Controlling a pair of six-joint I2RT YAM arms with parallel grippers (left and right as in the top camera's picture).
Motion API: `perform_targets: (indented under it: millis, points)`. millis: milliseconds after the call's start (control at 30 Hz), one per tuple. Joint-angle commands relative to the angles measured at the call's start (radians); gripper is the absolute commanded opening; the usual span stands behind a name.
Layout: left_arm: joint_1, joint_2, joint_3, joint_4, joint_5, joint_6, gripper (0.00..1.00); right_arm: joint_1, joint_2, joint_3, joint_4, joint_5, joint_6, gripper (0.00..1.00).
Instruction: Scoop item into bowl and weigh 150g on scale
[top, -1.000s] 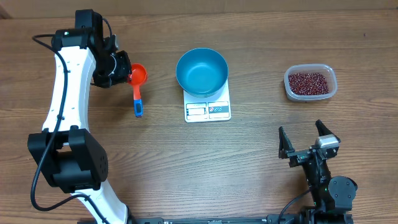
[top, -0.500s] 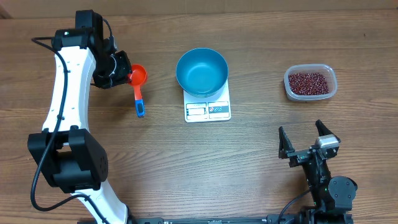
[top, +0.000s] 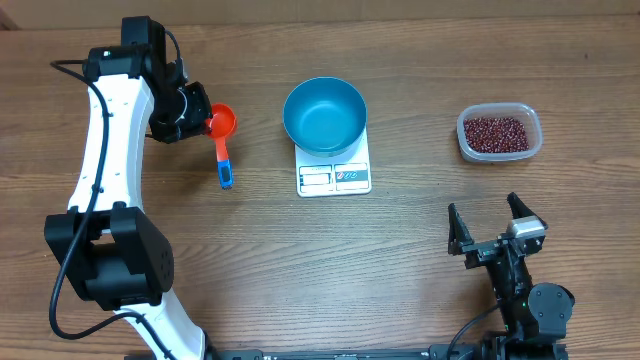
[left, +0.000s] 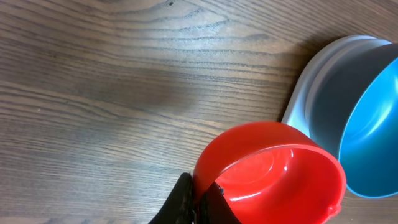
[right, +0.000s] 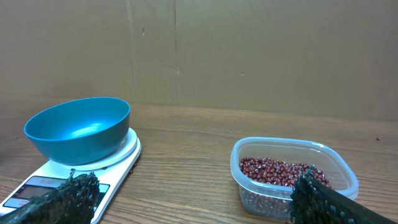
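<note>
Left claw (top: 204, 122) pinching red scoop (top: 222, 121) rim, upper left; handle tip swung slightly right. Right claw (top: 497, 223) spread, unmoved, lower right. Beans (top: 496, 131) in clear tub (top: 536, 146) upper right; blue bowl (top: 324, 115) on scale (top: 334, 178), centre.

Blue bowl (top: 323, 115), white scale (top: 335, 177), maroon beans (top: 497, 133), red scoop (top: 221, 122).

A clear plastic tub (top: 537, 143) rests on the wooden table (top: 300, 260), well apart from a blue-handled red scoop (top: 222, 125).
</note>
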Motion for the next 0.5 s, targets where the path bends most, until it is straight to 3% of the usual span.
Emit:
perform_targets:
  millis: [0, 467]
  points:
    - [0.005, -0.029, 0.028, -0.008, 0.015, -0.01, 0.04, 0.006, -0.008, -0.01, 0.005, 0.002, -0.002, 1.0]
    - [0.005, -0.029, 0.028, -0.036, 0.015, -0.011, 0.04, 0.006, -0.008, -0.01, 0.005, 0.002, -0.002, 1.0]
